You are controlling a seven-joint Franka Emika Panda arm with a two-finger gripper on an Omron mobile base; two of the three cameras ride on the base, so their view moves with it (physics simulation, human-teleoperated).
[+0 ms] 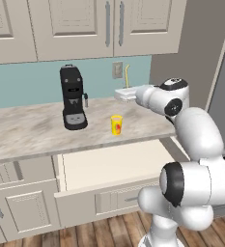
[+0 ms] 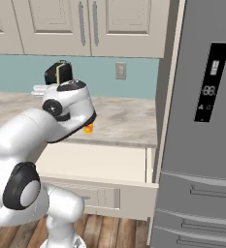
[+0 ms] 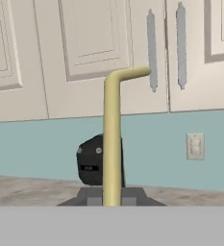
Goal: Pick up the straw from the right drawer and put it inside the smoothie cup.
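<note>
Fingers (image 3: 111, 199) pinch the straw (image 3: 111, 144) upright above the counter (image 1: 32, 130). Robot should centre it over the smoothie cup (image 1: 116, 125), then lower vertically.

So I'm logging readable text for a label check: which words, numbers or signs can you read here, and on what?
"88": pale digits on the black display panel of the grey fridge; the small icons above and below are too blurred to read.
Red mark on the small yellow smoothie cup: too small to read.
Pale label on the black coffee machine: blurred, unreadable.
</note>
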